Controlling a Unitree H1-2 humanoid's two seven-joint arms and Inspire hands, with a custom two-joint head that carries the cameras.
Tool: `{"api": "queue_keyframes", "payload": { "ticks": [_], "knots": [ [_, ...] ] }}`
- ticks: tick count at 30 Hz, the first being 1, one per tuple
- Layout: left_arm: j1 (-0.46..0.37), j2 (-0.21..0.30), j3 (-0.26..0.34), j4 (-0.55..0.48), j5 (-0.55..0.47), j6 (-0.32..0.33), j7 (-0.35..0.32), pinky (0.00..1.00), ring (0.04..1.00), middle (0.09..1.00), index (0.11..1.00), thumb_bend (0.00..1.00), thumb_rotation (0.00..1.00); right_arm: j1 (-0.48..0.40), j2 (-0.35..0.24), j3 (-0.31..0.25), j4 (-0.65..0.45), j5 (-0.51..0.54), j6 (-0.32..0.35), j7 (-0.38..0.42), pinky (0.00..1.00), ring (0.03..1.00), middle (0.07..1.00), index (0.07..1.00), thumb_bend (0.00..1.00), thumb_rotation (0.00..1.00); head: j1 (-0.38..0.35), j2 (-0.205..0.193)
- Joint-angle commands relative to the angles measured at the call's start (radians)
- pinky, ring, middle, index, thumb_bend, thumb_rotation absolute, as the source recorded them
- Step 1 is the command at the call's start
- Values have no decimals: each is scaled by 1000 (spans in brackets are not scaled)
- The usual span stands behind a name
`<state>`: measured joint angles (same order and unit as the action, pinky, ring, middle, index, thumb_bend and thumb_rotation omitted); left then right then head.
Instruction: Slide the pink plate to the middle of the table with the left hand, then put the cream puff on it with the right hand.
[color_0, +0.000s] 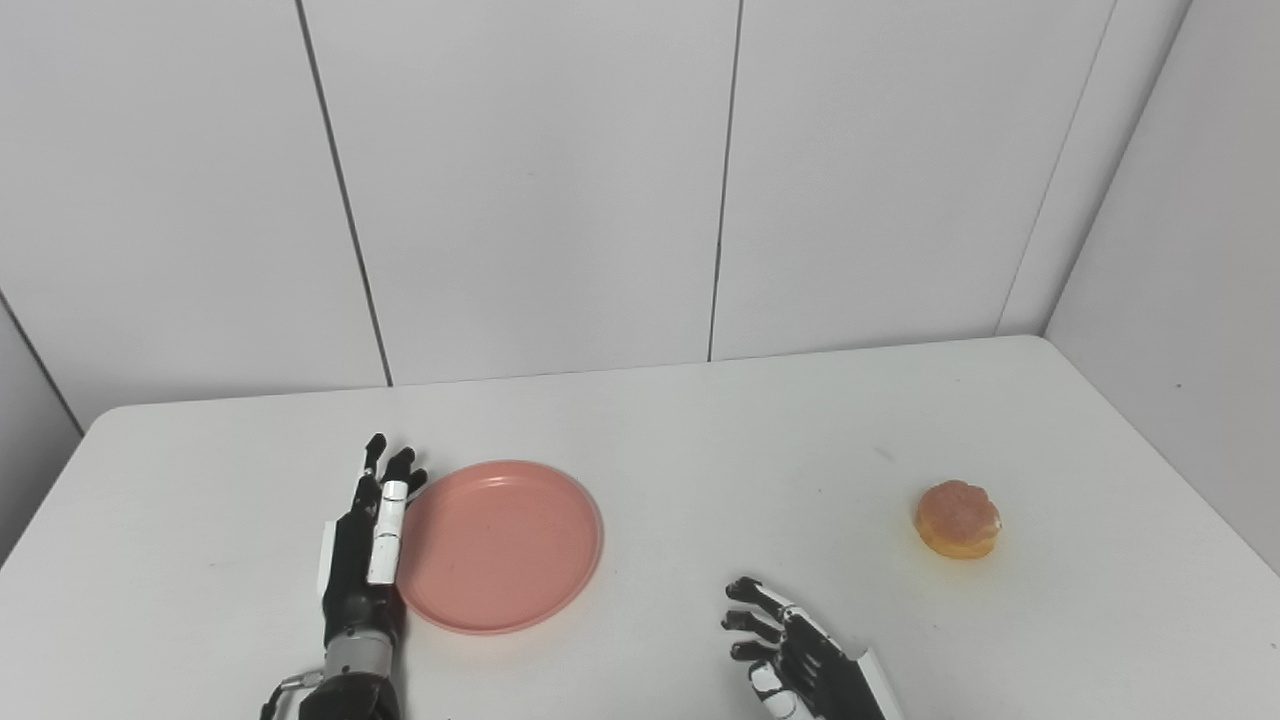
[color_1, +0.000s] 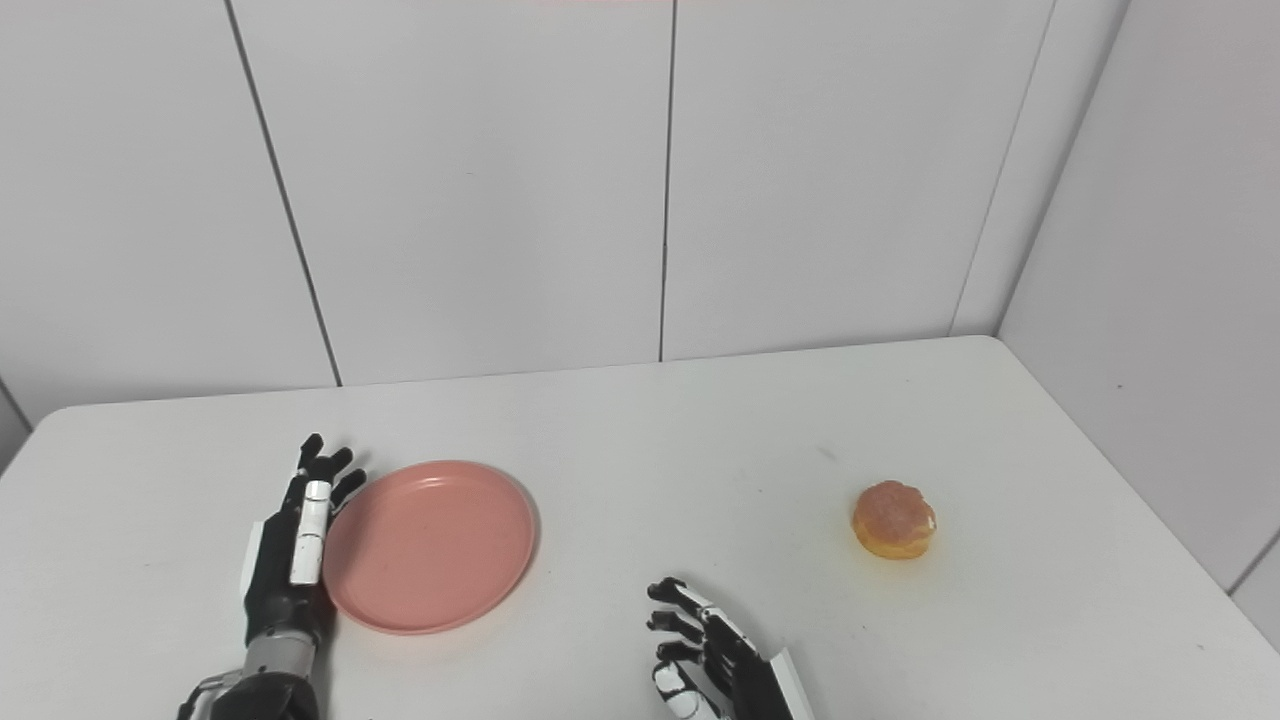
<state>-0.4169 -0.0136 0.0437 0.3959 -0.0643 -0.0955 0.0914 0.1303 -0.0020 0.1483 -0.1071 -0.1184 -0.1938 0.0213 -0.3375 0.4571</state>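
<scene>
Left eye view gives you most of the tabletop (color_0: 640, 420), white, with panelled walls behind it. The pink plate (color_0: 497, 545) lies flat at about 8 o'clock from the middle of the tabletop, so it is left of the centre. Your left hand (color_0: 368, 545) stands on its edge just at the 9 o'clock side of the plate, fingers stretched out straight and together, pointing to 12 o'clock. It looks to be touching the rim, but the pictures do not let me say this for sure. It grasps nothing; it is flat and released, as a pusher.

The cream puff (color_0: 958, 518) sits alone at about 4 o'clock from the centre, well apart from the plate and near the right edge of the tabletop. Your right hand (color_0: 795, 660) rests low at 6 o'clock, between the plate and the puff. Its fingers are spread and lightly curled, and it holds nothing. It is near the puff but apart from it.

In my judgement the first step is in hand and not finished: the plate needs to go further toward 3 o'clock to reach the middle. The second step is not begun, because the puff is untouched. What is left for you is to finish the slide, then reach with the right hand toward 2 o'clock, take the puff and set it on the plate.
</scene>
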Motion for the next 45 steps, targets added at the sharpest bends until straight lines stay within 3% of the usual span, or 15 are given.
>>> {"api": "queue_keyframes", "payload": {
  "ticks": [1,14,19,23,27,34,39,45],
  "knots": [
    [4,-53,-41,7,-17,38,-55,830,866,900,941,828,876,13,27,31,57,-14,79,14,724,804,898,795,701,834,-5,2],
    [-27,-73,-49,38,-22,29,-53,839,874,918,962,822,897,2,42,36,73,-66,77,-3,751,831,922,821,711,887,-5,9],
    [-35,-79,-43,43,-18,32,-56,843,870,917,961,818,895,8,28,39,56,-170,62,-45,809,843,885,834,685,848,-7,12],
    [-36,-86,-42,41,-9,43,-48,820,854,902,948,836,880,16,15,32,19,-260,47,-85,790,837,851,839,709,785,-17,13],
    [-44,-90,-44,63,-13,38,-59,829,860,906,958,824,886,12,-1,-8,-79,-332,65,-110,731,794,828,859,747,684,-35,5],
    [-54,-110,-39,84,-11,29,-47,817,853,893,945,837,872,-15,-43,-82,-258,-410,193,-67,723,795,829,883,763,585,-22,9],
    [-43,-106,-33,83,-13,24,-49,812,854,897,951,826,867,-74,-135,-145,-371,-476,271,-24,725,798,835,862,750,472,-14,4],
    [-38,-100,-27,86,-17,24,-55,800,858,895,957,817,881,-154,-218,-212,-437,-546,298,2,600,723,788,800,796,420,-21,-4]
  ]
}}
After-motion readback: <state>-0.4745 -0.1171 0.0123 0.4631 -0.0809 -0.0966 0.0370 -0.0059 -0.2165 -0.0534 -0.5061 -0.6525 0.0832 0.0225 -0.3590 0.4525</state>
